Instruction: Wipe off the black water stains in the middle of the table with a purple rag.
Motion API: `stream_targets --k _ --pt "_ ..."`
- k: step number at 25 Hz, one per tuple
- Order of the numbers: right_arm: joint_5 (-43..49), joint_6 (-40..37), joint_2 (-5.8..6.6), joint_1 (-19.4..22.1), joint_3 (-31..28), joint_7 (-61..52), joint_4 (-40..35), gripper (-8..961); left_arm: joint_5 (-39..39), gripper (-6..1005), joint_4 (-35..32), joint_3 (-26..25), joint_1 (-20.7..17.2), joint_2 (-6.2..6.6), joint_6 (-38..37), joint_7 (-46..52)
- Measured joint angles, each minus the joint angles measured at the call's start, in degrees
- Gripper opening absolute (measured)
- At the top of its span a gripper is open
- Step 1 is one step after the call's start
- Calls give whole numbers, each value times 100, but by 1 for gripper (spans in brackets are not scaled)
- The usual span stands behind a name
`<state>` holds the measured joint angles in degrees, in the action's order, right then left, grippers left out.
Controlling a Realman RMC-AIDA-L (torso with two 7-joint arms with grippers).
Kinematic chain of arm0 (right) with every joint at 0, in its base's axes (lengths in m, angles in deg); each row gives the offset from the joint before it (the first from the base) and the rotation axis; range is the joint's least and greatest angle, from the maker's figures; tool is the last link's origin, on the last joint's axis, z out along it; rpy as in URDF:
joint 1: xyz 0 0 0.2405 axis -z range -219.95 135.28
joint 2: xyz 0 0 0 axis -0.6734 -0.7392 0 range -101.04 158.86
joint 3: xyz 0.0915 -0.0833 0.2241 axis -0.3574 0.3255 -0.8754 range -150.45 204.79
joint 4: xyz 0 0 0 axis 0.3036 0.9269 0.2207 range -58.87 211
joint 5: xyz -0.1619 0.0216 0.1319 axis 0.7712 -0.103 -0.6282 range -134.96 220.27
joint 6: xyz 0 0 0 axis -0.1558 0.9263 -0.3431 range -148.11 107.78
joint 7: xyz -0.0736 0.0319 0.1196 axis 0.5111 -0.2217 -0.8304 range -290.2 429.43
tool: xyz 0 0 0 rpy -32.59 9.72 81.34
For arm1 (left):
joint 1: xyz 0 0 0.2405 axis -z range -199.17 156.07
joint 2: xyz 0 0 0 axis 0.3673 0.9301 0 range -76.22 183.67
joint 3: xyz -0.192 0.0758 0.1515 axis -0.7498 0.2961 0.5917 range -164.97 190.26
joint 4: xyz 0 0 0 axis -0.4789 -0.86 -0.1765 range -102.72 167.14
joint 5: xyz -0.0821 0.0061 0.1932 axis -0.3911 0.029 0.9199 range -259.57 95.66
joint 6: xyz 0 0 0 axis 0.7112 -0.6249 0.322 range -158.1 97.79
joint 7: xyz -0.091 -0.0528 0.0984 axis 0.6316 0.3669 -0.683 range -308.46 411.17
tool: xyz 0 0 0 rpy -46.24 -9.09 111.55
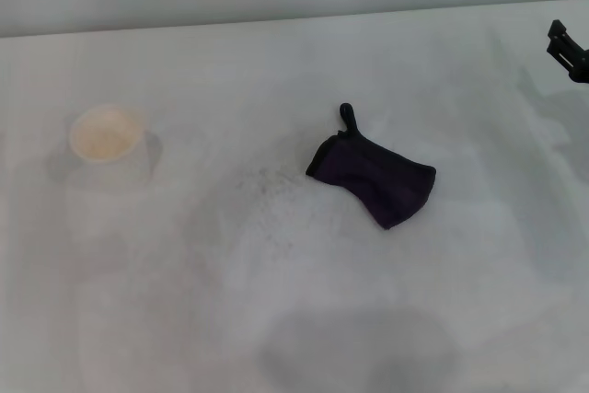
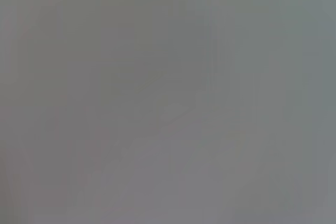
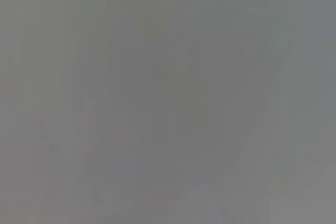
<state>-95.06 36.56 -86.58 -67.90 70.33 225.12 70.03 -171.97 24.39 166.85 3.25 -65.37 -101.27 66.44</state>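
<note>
On your left, a white cup (image 1: 108,142) stands on the table (image 1: 184,319), well apart from everything else. Moving toward the middle, you find faint grey speckles (image 1: 267,186) just beside the rag; whether there is a dark blot here too, you cannot make out. The purple rag (image 1: 373,179) lies flat near the centre. Its long axis runs diagonally, from the far left corner down to the near right one, and its small loop tab (image 1: 348,117) points away from the robot. At the far right edge you see the right gripper (image 1: 568,51), well apart from the rag, touching nothing; if its fingers are released or clenched, you cannot tell. Both wrist views show only plain grey.
</note>
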Motion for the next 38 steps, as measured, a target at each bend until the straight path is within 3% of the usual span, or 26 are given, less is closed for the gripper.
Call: stream_targets --k 16,38 --pt "-54 -50 -27 -22 -10 -2 53 877 39 892 361 9 501 17 458 -203" --pt "-7 -45 -45 60 52 15 158 877 36 892 56 19 373 -32 261 -259"
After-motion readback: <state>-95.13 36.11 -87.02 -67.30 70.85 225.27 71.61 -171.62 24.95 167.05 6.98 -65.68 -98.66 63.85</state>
